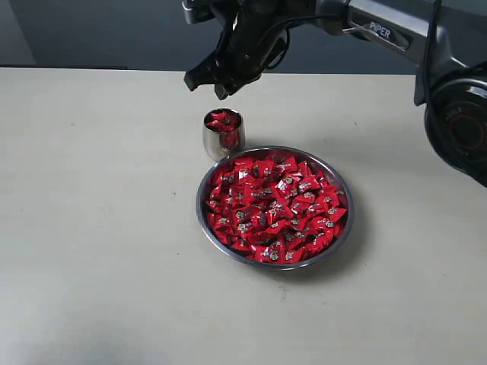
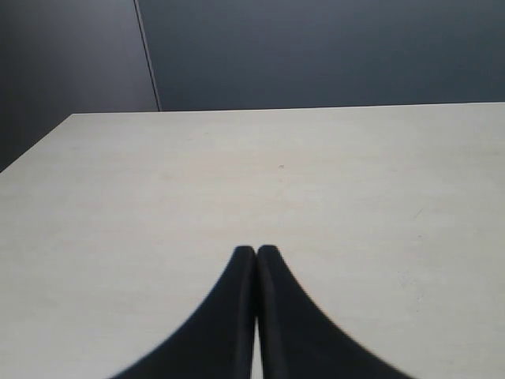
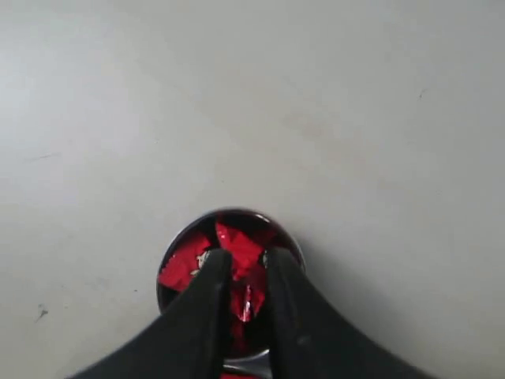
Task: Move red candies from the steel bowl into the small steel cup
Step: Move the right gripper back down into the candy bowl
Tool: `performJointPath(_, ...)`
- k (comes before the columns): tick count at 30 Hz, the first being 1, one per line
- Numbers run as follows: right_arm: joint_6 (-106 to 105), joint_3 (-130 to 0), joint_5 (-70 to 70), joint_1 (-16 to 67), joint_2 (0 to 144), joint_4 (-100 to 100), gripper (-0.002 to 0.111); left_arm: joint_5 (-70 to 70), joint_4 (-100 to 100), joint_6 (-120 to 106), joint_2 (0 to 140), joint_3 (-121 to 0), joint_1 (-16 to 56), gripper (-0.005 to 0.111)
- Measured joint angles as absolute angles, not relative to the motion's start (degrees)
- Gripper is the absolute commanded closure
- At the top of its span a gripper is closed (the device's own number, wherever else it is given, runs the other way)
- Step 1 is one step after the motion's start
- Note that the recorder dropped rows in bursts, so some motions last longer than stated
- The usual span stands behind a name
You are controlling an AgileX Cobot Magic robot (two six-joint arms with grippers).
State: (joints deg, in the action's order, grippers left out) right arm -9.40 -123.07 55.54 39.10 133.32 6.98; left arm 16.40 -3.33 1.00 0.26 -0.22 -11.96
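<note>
While the right tool (image 1: 207, 86) hangs above the small shiny steel cup (image 1: 224, 135): we judge the step in hand to be the drop-off, one carry among many.
Right tool: its black fingers are slightly spread and we see nothing pinched between them; it is clear of the cup's rim.
Cup: it stands upright on the pale worktop (image 1: 99, 228), just beside the wide shallow steel bowl (image 1: 351, 209); we cannot tell whether they touch. A few candies already fill it close to the brim.
Bowl: it is heaped with red-wrapped square candies (image 1: 274, 205), but with the cup nearly full we reckon little or none of the task is left.
Left tool (image 2: 256, 251): its fingers are pressed together and empty over bare worktop, with no task thing in its view.
Next move: we think the right tool should draw away to the right, past the bowl, still raised and without taking a candy. The cup has little room left.
</note>
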Motion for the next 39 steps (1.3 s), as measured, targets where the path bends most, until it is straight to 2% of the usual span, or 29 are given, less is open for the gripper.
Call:
performJointPath(7,-9.4,-125.42,62.13,39.1,133.05,4.78,0.091,16.4,-3.33,1.0,0.26,-0.22,-11.96,0.106)
performJointPath(17,-7.67,-122.88,59.06,37.82,126.97,3.99,0.091,16.4,-3.33,1.0,0.26,-0.22,-11.96,0.106)
performJointPath(23,-6.15,-110.7,51.26,36.17,118.93,3.99,0.091,16.4,-3.33,1.0,0.26,-0.22,-11.96,0.106)
performJointPath(31,-5.8,-84.71,38.6,31.68,103.99,4.1,0.091,16.4,-3.33,1.0,0.26,-0.22,-11.96,0.106)
performJointPath(35,-5.71,-72.86,35.81,26.56,97.81,4.22,0.091,16.4,-3.33,1.0,0.26,-0.22,-11.96,0.106)
performJointPath(39,-5.71,-67.53,35.15,25.53,97.28,6.06,0.091,16.4,-3.33,1.0,0.26,-0.22,-11.96,0.106)
